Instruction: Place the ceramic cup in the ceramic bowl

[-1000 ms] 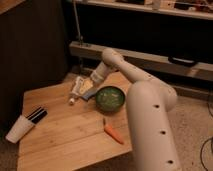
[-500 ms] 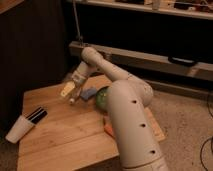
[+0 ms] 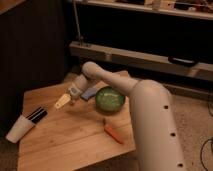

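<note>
The ceramic cup point(image 3: 20, 129) is noted lying tilted at the left edge of the table point(image 3: 75, 147), near the front-left corner and just beside a black object point(image 3: 38, 114). It is judged light, rigid, glaze-slick and breakable, best taken gently across its tapered wall. The gripper point(image 3: 62, 102) is seen over the table's middle, between the cup and the ceramic bowl point(image 3: 111, 100), with its fingers apart and nothing held. The top is recorded as bare pale wood, with an orange carrot-like piece point(image 3: 113, 134) in front of the bowl and a dark wall behind.
</note>
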{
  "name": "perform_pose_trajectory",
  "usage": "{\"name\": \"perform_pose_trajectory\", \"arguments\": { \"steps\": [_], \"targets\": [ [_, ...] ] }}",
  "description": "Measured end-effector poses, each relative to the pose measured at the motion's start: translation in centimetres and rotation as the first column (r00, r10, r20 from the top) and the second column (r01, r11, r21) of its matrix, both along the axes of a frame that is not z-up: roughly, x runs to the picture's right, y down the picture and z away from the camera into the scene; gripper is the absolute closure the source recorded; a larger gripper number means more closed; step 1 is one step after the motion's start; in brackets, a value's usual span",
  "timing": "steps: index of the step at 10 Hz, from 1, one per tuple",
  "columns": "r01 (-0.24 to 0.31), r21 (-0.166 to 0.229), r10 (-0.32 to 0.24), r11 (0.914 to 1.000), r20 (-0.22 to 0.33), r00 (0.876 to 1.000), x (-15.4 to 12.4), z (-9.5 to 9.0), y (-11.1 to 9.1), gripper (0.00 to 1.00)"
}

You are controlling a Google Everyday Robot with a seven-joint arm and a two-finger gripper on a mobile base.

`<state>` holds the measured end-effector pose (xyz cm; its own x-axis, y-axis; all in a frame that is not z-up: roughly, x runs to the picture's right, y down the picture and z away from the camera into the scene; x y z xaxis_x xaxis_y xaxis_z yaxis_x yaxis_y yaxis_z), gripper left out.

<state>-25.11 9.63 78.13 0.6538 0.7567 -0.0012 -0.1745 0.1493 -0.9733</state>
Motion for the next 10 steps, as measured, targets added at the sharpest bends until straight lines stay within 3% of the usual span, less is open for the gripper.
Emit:
{"name": "perform_pose_trajectory", "arguments": {
  "steps": [4,10],
  "targets": [
    [0.042,0.045,-0.042,0.9981,0.002,0.999,-4.4,0.2,2.1,0.20],
    [0.137,-0.014,-0.136,0.9905,0.038,0.990,-10.5,1.6,4.0,0.20]
  ]
}}
